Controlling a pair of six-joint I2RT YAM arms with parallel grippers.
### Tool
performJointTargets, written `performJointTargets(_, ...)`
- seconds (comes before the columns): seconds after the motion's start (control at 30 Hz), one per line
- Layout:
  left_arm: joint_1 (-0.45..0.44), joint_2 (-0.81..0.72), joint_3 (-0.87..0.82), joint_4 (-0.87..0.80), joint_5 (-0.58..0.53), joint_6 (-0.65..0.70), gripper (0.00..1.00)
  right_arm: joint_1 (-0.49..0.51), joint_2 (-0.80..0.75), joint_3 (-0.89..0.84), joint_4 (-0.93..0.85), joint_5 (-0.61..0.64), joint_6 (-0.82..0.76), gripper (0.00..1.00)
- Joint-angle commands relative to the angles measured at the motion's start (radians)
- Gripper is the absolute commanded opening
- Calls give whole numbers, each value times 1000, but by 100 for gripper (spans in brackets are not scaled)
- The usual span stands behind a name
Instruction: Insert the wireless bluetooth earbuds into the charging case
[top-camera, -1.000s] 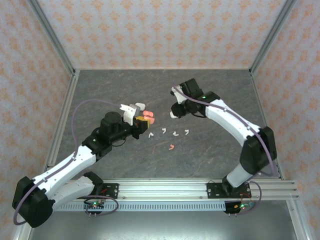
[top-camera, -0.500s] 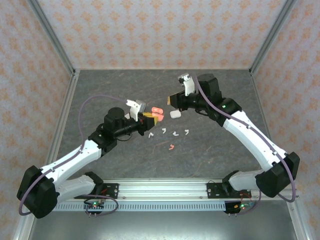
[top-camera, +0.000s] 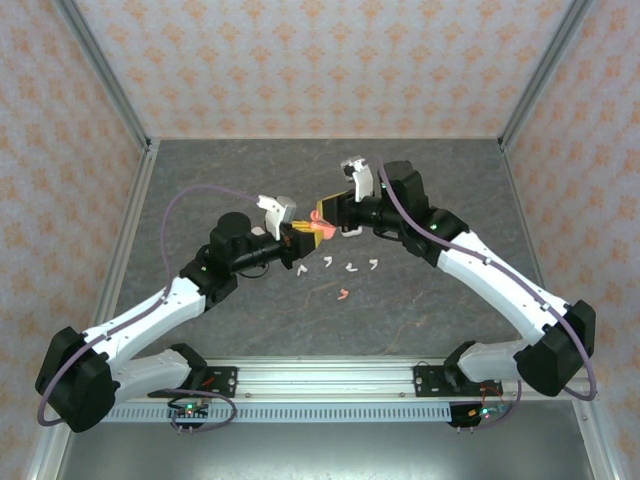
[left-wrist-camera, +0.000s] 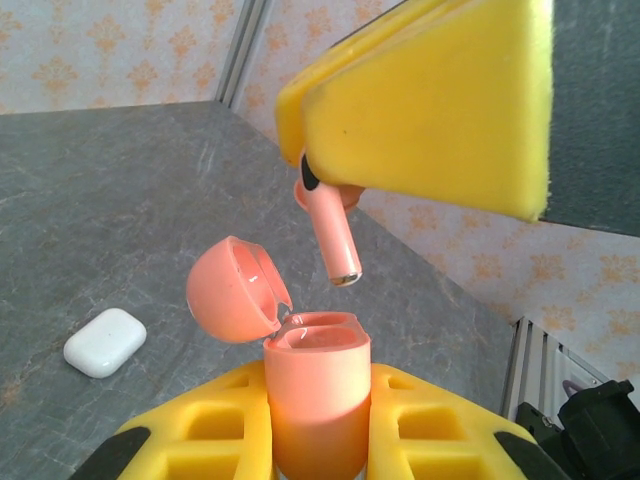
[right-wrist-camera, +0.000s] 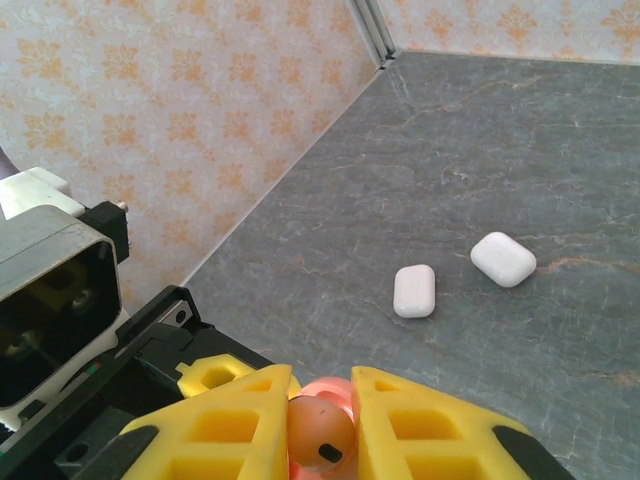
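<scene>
My left gripper (left-wrist-camera: 318, 425) is shut on a salmon-pink charging case (left-wrist-camera: 315, 400), held upright with its lid (left-wrist-camera: 235, 290) flipped open. My right gripper (right-wrist-camera: 322, 432) is shut on a pink earbud (left-wrist-camera: 333, 235), whose stem points down just above the case's open sockets without touching them. In the top view the two grippers meet mid-table at the pink case (top-camera: 318, 228). Four white earbuds (top-camera: 328, 262) and one pink earbud (top-camera: 343, 294) lie loose on the table just in front of them.
Two white closed cases (right-wrist-camera: 415, 291) (right-wrist-camera: 503, 259) lie on the grey table beyond the grippers; one white case (left-wrist-camera: 105, 342) is in the left wrist view. Patterned walls enclose the table on three sides.
The right gripper rose from beside the white case and swung left, over the pink case. The left gripper carried the open case to the right, towards it.
</scene>
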Motion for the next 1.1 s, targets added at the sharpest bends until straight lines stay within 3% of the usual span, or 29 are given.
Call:
performJointTargets(0.0,-6,-8,34,46,9,11,0,14,-23,-21,51,27,21,20)
performJointTargets(0.37,-6,-24,26,38,-24,15,0,23,-21,-37,21,48,11,20)
performJointTargets(1.07,-6,-34,23,38,-51,18,0,43,20,-32,10,-27,34,20)
